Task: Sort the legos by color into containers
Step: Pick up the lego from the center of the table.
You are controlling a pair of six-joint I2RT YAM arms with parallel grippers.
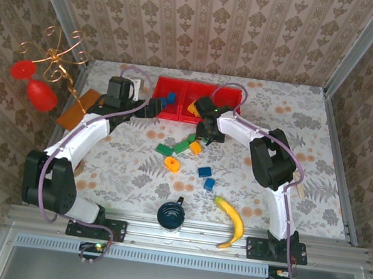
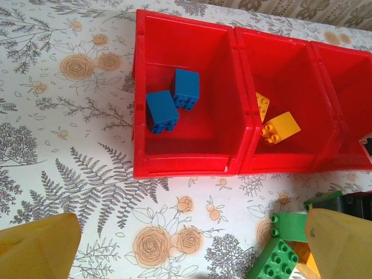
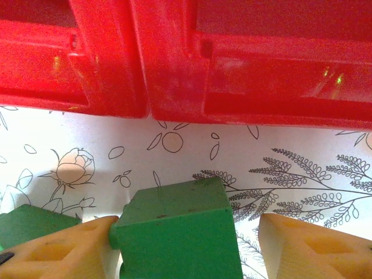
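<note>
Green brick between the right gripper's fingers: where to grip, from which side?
Take the green brick from above, by its two flat side walls, the way the right gripper straddles it. It sits roughly square to the fingers. The other green brick crowds one side, so slide that finger in close.

Bright red plastic tray (image 2: 186, 168) with three compartments. White tablecloth (image 2: 58, 145) printed with grey fern fronds and tan-orange roses. Two royal blue Lego bricks (image 2: 161, 111) in one compartment and two orange-yellow bricks (image 2: 281, 127) in the next. Loose bricks on the cloth: deep green (image 3: 174, 226), blue (image 1: 205, 171) and orange (image 1: 172, 164). The fingertips (image 3: 314, 247) of the right gripper (image 3: 186, 226) are mustard yellow. Yellow banana (image 1: 231, 221). Dark blue cup (image 1: 171, 214). Orange-brown board (image 1: 78, 109). White arms (image 1: 84, 136) with black joints. Beige wallpaper (image 1: 208, 25) in a striped damask pattern.
</note>
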